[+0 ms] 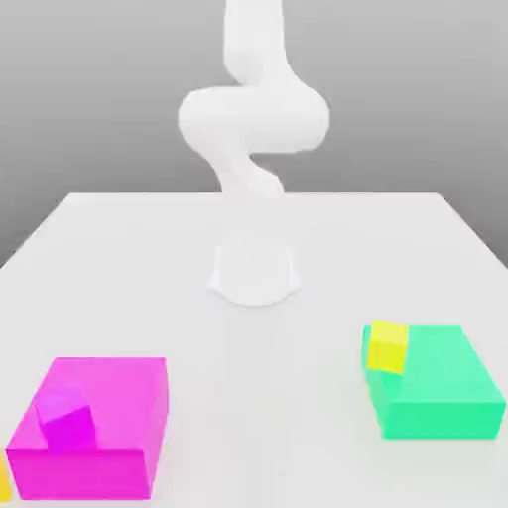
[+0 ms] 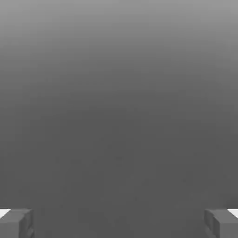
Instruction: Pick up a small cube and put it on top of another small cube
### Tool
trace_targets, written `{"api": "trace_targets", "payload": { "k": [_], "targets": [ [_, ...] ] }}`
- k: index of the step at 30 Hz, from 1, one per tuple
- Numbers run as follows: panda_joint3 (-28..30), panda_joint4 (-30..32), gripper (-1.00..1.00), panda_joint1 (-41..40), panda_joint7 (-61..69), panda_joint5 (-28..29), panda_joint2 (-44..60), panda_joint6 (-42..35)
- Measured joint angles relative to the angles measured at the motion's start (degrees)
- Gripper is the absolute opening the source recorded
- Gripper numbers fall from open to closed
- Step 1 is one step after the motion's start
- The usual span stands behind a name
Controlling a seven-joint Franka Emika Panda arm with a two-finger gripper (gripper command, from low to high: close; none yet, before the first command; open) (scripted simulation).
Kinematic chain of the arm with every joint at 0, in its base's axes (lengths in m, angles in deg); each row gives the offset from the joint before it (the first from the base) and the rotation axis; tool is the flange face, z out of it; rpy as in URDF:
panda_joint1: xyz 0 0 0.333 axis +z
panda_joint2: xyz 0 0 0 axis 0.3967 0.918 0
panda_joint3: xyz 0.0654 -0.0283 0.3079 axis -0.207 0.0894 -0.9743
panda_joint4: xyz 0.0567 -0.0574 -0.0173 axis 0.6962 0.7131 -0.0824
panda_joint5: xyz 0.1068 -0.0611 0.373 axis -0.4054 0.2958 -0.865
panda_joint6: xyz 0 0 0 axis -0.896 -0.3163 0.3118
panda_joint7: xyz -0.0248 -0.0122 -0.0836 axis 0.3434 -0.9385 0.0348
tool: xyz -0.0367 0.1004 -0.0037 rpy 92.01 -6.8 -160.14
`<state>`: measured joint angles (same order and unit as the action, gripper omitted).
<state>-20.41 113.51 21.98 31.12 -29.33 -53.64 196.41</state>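
Note:
A small golden cube [image 1: 3, 478] peeks in at the lower edge of the exterior view's left, just beside the big magenta block [image 1: 109, 437]; most of it is cut off. A small pale lemon-yellow cube [image 1: 387, 347] sits on the far left corner of the big green block [image 1: 437, 382] at the exterior view's right. The white arm [image 1: 253, 119] rises coiled above its base [image 1: 255, 273] at the table's middle, far from both cubes. In the hand view my gripper [image 2: 119, 225] is open, its grey fingertips [image 2: 16, 223] wide apart with nothing between them, facing plain grey background.
A small magenta cube [image 1: 65, 417] rests on top of the magenta block. The white table [image 1: 149, 258] stretches between the two blocks, and its far edge runs behind the arm's base.

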Motion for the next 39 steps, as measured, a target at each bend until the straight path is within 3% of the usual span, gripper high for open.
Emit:
{"api": "trace_targets", "payload": {
  "k": [30, 35, 36, 39],
  "targets": [
    [12.71, -7.84, 0.00, -17.44, -16.03, -10.21, 62.96, 13.66],
    [10.53, -9.92, 0.00, -20.49, -14.95, -13.36, 73.35, 19.88],
    [10.17, -10.16, -1.00, -20.79, -14.72, -13.71, 74.41, 20.67],
    [10.16, -10.16, -1.00, -20.80, -14.70, -13.74, 74.41, 20.70]
  ]
}}
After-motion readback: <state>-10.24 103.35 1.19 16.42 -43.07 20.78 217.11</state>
